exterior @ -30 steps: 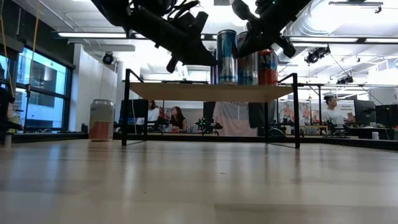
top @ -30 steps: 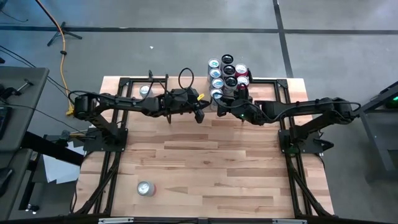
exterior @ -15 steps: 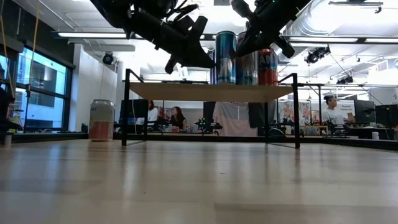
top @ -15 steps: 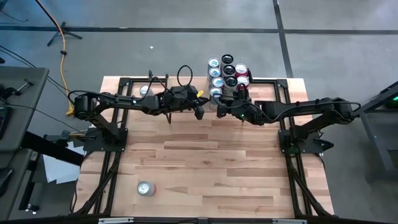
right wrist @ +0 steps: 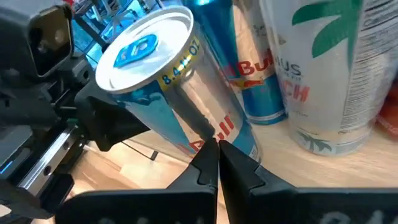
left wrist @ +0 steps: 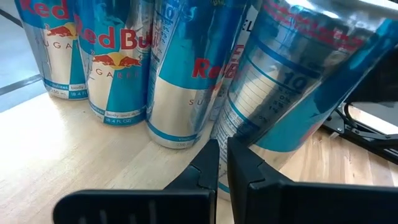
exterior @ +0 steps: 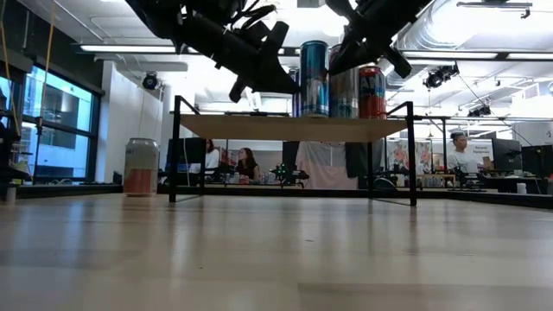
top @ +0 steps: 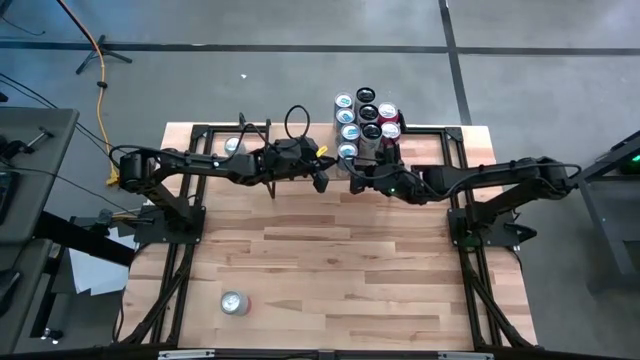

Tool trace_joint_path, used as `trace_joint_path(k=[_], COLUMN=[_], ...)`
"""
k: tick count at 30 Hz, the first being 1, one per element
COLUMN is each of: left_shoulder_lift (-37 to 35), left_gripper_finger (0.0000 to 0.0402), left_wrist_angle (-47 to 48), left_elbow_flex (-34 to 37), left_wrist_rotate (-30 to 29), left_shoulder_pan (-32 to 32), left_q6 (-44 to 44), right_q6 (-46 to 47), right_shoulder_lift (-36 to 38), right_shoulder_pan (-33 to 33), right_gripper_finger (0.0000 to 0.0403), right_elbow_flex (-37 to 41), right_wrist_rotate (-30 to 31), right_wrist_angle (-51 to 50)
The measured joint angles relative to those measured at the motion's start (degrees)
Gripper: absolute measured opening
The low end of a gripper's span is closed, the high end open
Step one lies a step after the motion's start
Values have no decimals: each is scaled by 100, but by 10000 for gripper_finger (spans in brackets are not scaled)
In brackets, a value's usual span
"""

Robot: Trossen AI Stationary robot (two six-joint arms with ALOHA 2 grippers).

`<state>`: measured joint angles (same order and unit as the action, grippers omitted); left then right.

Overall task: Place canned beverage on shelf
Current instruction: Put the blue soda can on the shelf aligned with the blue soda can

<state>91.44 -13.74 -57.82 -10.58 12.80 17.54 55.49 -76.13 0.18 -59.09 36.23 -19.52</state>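
Note:
The shelf [exterior: 285, 127] stands at the table's far edge and carries a cluster of several cans [top: 365, 118]. The nearest one, a blue-and-silver can [right wrist: 180, 99], stands on the plank at the cluster's near left corner [top: 347, 152] and leans a little in both wrist views [left wrist: 298, 93]. My left gripper [top: 321, 181] and my right gripper [top: 356, 182] are both shut and hover just on the near side of this can, left and right of it. They also show in their wrist views: the left [left wrist: 222, 163] and the right [right wrist: 217, 163]. My left gripper's shut fingertips [left wrist: 211, 158] point at the low wall of the blue-and-silver can [left wrist: 249, 134] from its near left side; I cannot tell whether they touch it. My right gripper's shut fingertips [right wrist: 208, 155] lie against the can's side wall [right wrist: 214, 127], coming roughly level from its near right side. The can's base stays on the plank.
A silver can [top: 234, 302] stands on the table near its front left. Another can [exterior: 141, 167] stands on the table left of the shelf legs [top: 233, 146]. People sit at desks in the room beyond the table [exterior: 246, 161].
My right arm has shifted slightly toward the table's near edge. My left gripper has hardly moved. Both stay shut by the front can.

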Motion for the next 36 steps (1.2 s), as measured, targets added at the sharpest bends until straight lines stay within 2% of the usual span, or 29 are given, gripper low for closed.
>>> trace_joint_path(k=[9, 18, 25, 36], left_shoulder_lift=[-43, -553, -473, 95], left_gripper_finger=[0, 0, 0, 0], left_wrist_angle=[130, 1257, 859, 133], left_elbow_flex=[-7, -4, -2, -2], left_wrist_rotate=[-5, -35, 262, 148], left_shoulder_pan=[0, -158, -495, -415], left_q6=[24, -155, -469, -416], right_q6=[-181, -320, -797, -822], right_shoulder_lift=[391, 617, 655, 655], right_shoulder_pan=[-23, 86, 150, 149], right_gripper_finger=[0, 0, 0, 0], right_elbow_flex=[0, 0, 0, 0], right_wrist_rotate=[261, 231, -333, -345], right_wrist_angle=[-211, -846, -962, -984])
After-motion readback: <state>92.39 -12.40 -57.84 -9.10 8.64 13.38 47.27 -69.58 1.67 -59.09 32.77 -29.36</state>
